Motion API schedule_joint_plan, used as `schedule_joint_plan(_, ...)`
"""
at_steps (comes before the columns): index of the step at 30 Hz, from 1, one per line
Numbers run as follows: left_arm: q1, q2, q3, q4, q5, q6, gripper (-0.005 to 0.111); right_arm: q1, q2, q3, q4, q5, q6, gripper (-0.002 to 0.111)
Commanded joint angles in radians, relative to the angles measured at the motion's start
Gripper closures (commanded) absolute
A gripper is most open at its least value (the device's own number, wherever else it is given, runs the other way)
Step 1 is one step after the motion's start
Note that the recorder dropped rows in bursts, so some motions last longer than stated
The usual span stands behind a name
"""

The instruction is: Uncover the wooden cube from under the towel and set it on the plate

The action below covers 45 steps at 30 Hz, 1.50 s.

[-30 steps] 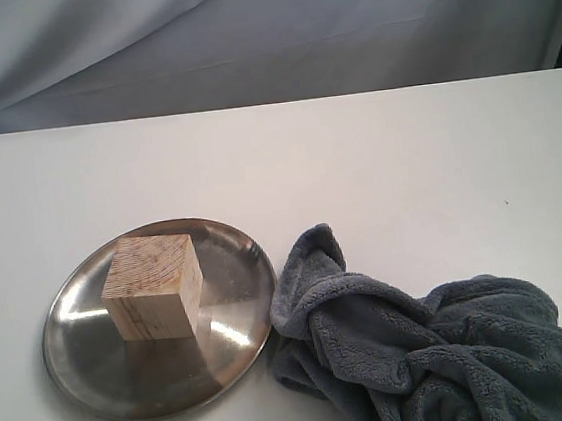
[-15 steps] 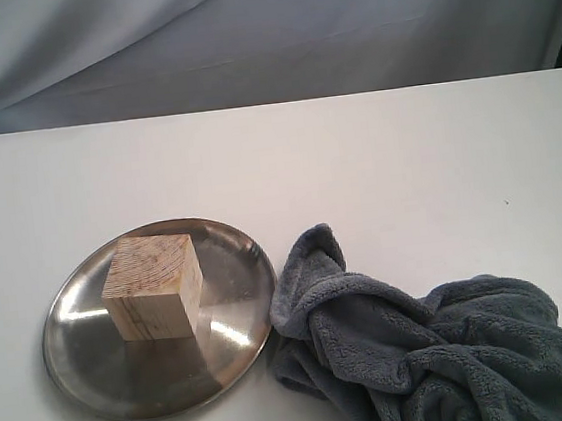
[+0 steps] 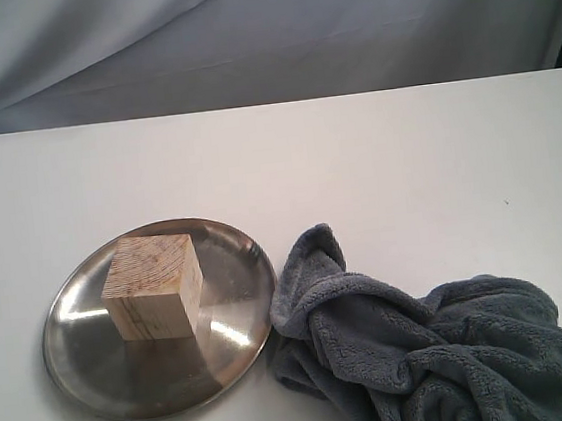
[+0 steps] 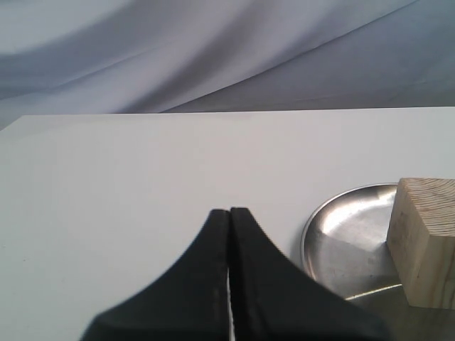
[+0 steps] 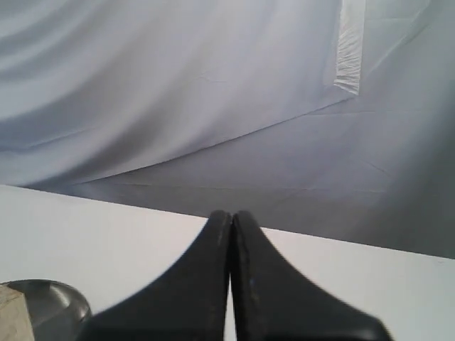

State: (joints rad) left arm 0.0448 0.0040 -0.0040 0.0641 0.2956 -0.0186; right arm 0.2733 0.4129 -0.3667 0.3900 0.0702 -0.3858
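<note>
Wooden cube (image 3: 154, 289) stands on the plate (image 3: 76, 368) in the exterior view, a little left of the plate's middle, with its ringed face turned up. The towel (image 3: 427, 356) lies crumpled on the table (image 3: 356, 162) just beside the plate. Its nearest fold is at the rim, but I cannot tell if it touches. Compared with 1 second ago, nothing has moved: the wooden cube, plate and towel keep the same places, and no arm enters this view. From this I judge that the task is finished, with the cube uncovered and delivered.

In the left wrist view, the left gripper (image 4: 229, 211) has its 2 black fingers pressed together with nothing between them. It hovers over bare table, and the plate with the cube is near but apart from it.

In the right wrist view, the right gripper (image 5: 231, 213) is also closed and empty. Only an edge of the plate and a corner of the cube show.

The table is white, smooth and matt, with a few small dark specks. Behind it hangs a pale grey-blue cloth (image 3: 242, 34) in soft folds.
</note>
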Motion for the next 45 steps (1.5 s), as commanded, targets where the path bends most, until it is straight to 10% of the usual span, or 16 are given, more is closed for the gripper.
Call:
schedule_joint_plan(1,0.002,-0.004,0.004,-0.002,-0.011,-0.004,0.107,-0.120,-0.071,0.005,-0.030,0.040,-0.003,0.108)
schedule_joint_plan(13,0.002,-0.004,0.004,-0.002,-0.011,-0.004,0.107,-0.452,-0.316,0.135,-0.028,0.083,-0.003,0.108)
schedule_joint_plan(22,0.002,-0.004,0.004,-0.002,-0.011,-0.004,0.107,-0.454,-0.335,0.192,-0.051,0.097,0.009,0.108)
schedule_joint_plan(27,0.002,-0.004,0.004,-0.002,-0.011,-0.004,0.107,-0.454,-0.341,0.367,-0.413,-0.014,0.376,0.108)
schedule_joint_plan(45,0.002,-0.004,0.004,-0.002,-0.011,-0.004,0.107,-0.419,-0.358,0.367,-0.406,0.233,0.306,0.108)
